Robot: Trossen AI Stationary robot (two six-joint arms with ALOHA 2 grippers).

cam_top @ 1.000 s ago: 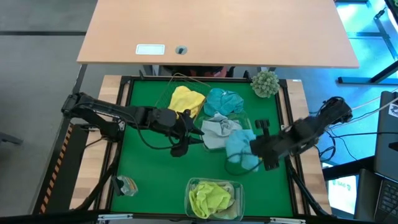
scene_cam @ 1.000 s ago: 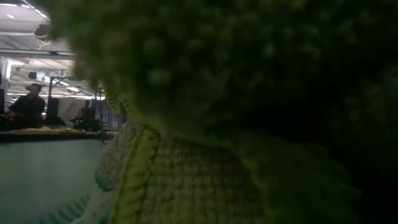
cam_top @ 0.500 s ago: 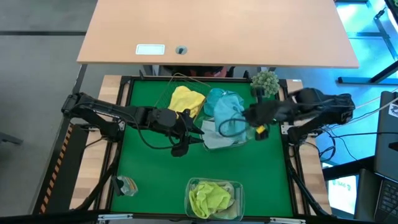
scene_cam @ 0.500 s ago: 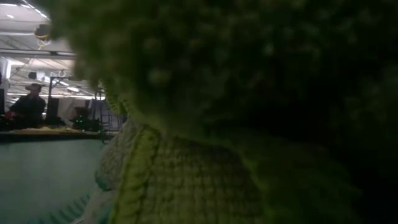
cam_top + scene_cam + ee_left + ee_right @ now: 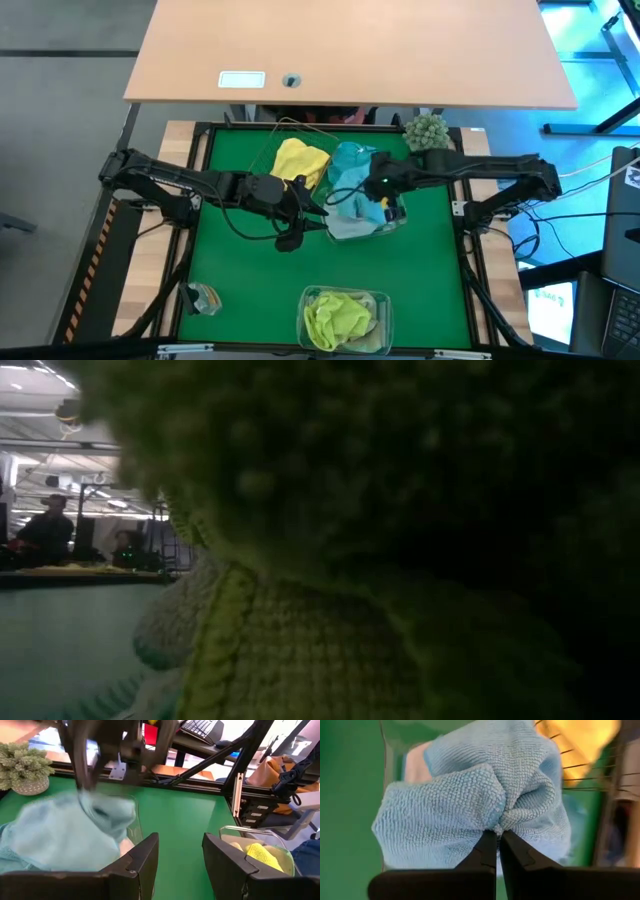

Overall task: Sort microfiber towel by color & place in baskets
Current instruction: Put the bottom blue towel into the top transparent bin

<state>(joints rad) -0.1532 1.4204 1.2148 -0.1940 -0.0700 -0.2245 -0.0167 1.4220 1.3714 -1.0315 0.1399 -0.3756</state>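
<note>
Three baskets stand on the green worktop (image 5: 230,270): one thin wire-frame basket (image 5: 290,140) with a yellow towel (image 5: 300,160), one clear plastic tub (image 5: 385,325) with a lime towel (image 5: 338,318), one clear tub (image 5: 345,232) mid-worktop. Right gripper (image 5: 497,837) fingers pinch a light-blue microfiber towel (image 5: 470,805) above it; left gripper (image 5: 180,850) fingers stand apart, empty. No writing is readable.

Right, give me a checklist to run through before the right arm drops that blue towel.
1. Right gripper shut on blue towel: ok.
2. Towel over the clear tub holding the whitish cloths: ok in the high view.
3. Left gripper open, holding nothing, waiting beside that tub: ok.
4. Yellow towel in the wire basket, apart from the blue: ok.
5. Green towels in the near tub: ok.
6. Towel's height above the tub: cannot tell.
</note>
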